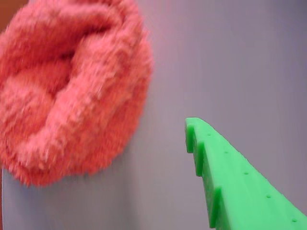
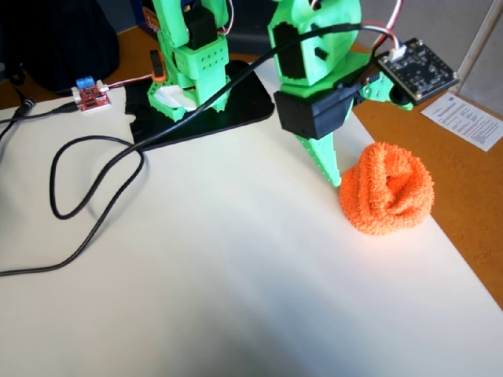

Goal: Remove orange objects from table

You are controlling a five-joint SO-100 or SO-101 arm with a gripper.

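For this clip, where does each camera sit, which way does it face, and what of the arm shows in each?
Wrist view: rides on the gripper, looking down close at the cream table; the orange fuzzy lump fills the left, and one green toothed finger enters from lower right.
Fixed view: stands off the arm, raised, looking down across the table toward the arm's black base plate; it shows the green arm and its gripper beside the lump.
Shared: the lump, the table and the green finger.
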